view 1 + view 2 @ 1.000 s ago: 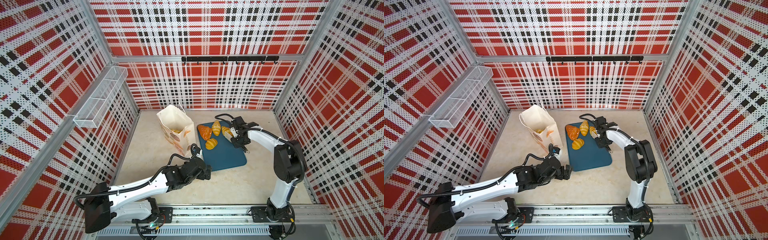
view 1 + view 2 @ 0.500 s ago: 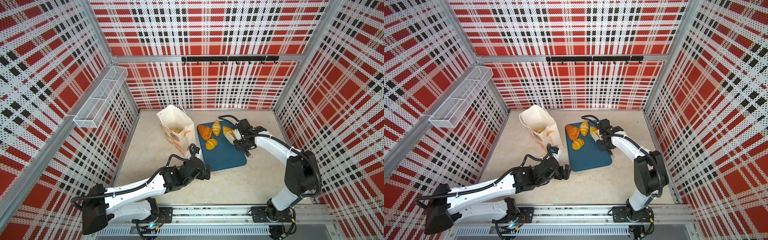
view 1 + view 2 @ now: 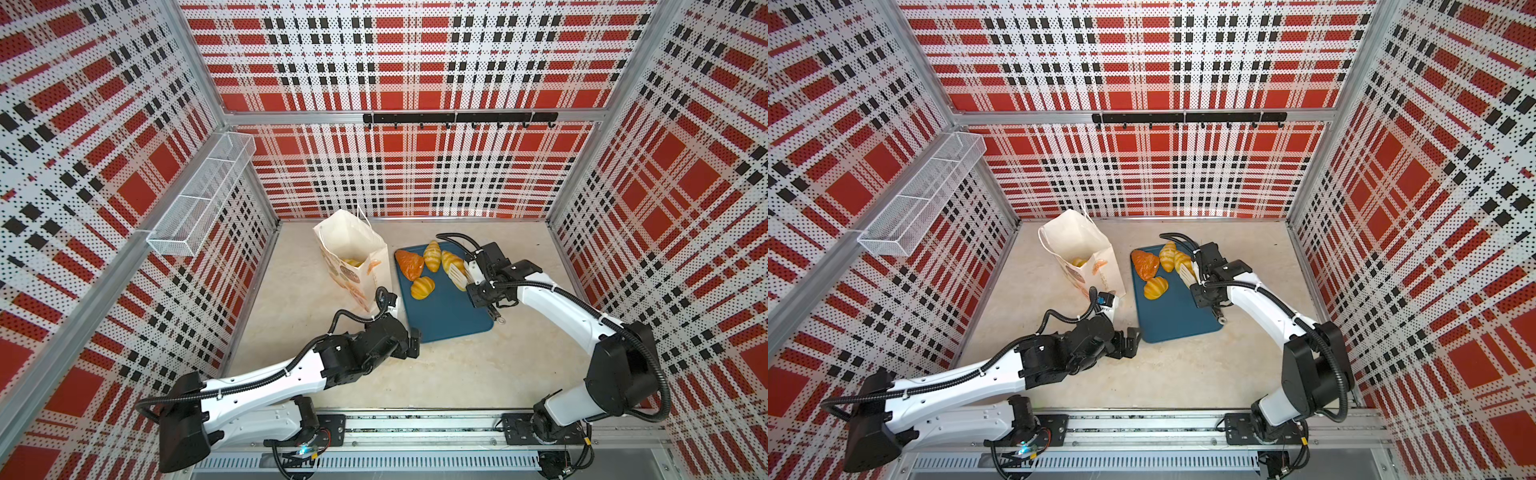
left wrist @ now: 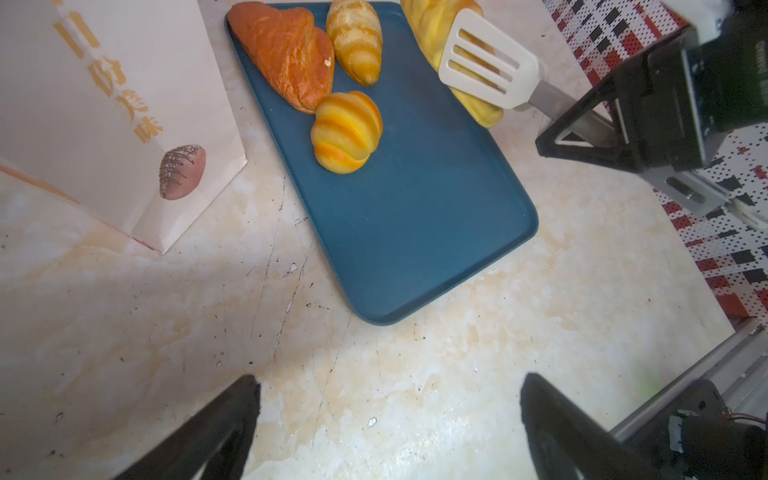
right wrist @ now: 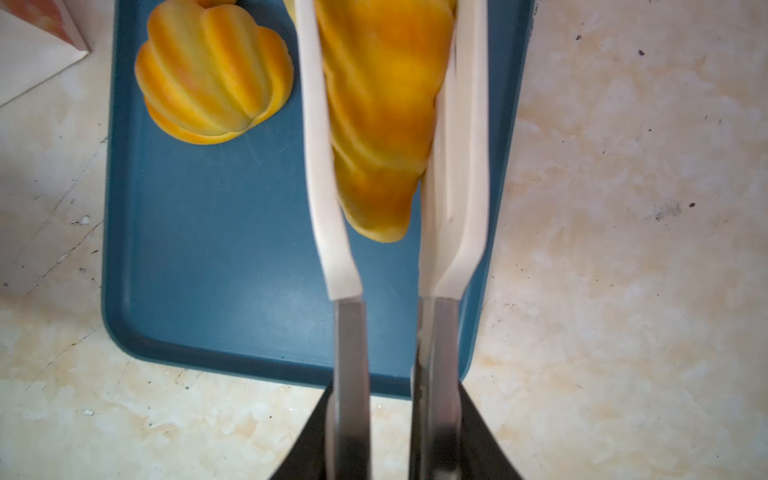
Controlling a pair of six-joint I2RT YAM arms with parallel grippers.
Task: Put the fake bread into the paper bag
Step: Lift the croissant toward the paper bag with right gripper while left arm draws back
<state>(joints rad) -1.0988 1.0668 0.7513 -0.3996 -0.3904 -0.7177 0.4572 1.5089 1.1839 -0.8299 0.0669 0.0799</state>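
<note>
A: Where is the bread?

B: Some yellow pieces (image 3: 351,262) lie inside the paper bag (image 3: 353,237), which stands near the centre of both top views, just left of the blue tray (image 3: 449,316). Four are on the tray: a brown triangle (image 3: 409,264), a croissant (image 3: 432,255), a ridged bun (image 3: 422,286) and a long yellow roll (image 5: 382,104) at the tray's right edge.

A: And the hands?

B: The right hand (image 5: 392,399) is clenched on the metal arms of the tongs (image 4: 486,62), whose white paddles pinch the long roll from both sides. Whether the roll is off the tray cannot be told. The left hand (image 4: 388,386) is released and empty, over the bare surface (image 4: 124,332) by the tray's lower corner.

A: How should the robot carry the roll?

B: Likely straight up first, with a steady squeeze. The roll looks glossy and tapered, so it could slide out by its thin end. Then leftward, above the bun and the triangle and high enough to clear the bag's rim and cord handles. It should let go only once the roll is well inside the mouth. A knock might tip so light a bag.
</note>
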